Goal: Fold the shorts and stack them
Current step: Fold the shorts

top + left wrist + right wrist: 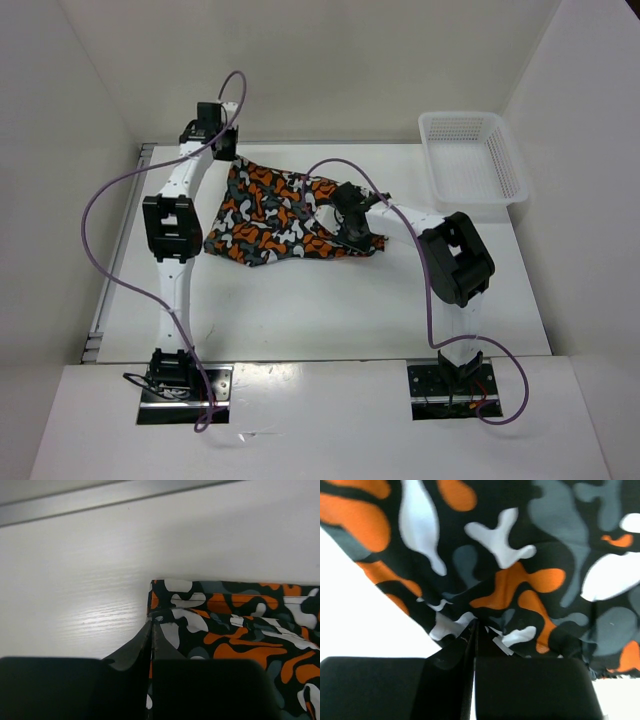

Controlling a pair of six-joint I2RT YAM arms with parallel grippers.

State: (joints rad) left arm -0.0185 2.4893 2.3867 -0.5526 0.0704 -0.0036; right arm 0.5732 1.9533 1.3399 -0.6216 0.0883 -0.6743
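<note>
Saw soft fabric shorts (270,215), camouflage-blotched orange, white, grey and black, lying rumpled toward eleven o'clock on the white table (330,310).

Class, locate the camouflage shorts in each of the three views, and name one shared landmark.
Top external: shorts at centre, slightly above middle.
Left wrist: shorts in the lower right.
Right wrist: shorts fill most of the frame.
Shared landmark: white table under the shorts.

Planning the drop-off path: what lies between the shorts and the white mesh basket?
In the top view, only the right arm's white forearm crosses the otherwise bare table between the shorts and basket.
</note>
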